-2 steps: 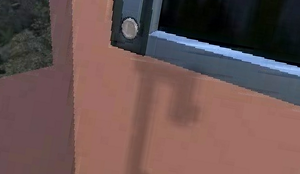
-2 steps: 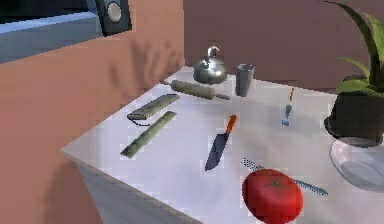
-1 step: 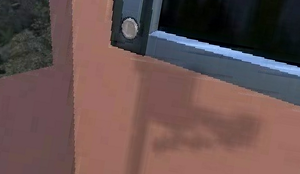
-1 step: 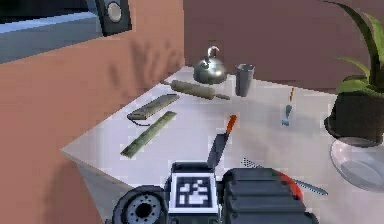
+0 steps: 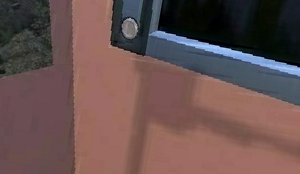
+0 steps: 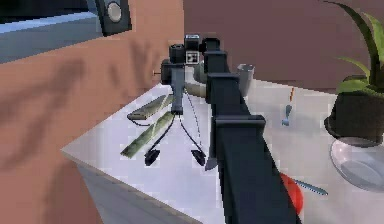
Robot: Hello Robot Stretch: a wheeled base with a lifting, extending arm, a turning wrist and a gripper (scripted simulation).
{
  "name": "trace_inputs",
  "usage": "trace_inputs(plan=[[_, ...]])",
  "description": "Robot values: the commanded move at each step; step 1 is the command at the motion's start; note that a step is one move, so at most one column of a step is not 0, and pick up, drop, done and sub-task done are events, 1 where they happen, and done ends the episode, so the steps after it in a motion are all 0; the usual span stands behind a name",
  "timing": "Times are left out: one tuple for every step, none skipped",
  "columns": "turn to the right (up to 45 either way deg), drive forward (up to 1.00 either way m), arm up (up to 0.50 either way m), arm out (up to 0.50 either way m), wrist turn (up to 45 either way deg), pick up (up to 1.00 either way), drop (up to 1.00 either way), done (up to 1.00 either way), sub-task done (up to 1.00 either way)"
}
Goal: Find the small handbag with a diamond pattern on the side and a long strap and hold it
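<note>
forward view: a terracotta wall (image 5: pixel 201 134), and a grey window frame (image 5: pixel 243 65) with a round knob (image 5: pixel 129 28) at the top.

arm side view: the gripper (image 6: pixel 176 150) sits at centre against a white table (image 6: pixel 105 150), near flat olive strips (image 6: pixel 148 130). its fingers are spread, and hold nothing. a potted plant (image 6: pixel 355 110) stands at right. the handbag's place cannot be told, so finding and holding it both seem left.

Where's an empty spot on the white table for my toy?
Bare white tabletop lies between the dark square arm and the potted green plant, and at its near left corner. It's crowded around the long greenish flat pieces.
</note>
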Motion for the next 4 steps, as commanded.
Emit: trace_inputs(plan=[[0.0, 0.00, 0.00, 0.00, 45.0, 0.00, 0.00, 0.00, 0.00], [0.0, 0.00, 0.00, 0.00, 45.0, 0.00, 0.00, 0.00, 0.00], [0.0, 0.00, 0.00, 0.00, 42.0, 0.00, 0.00, 0.00, 0.00], [0.0, 0.00, -0.12, 0.00, 0.0, 0.00, 0.00, 0.00, 0.00]])
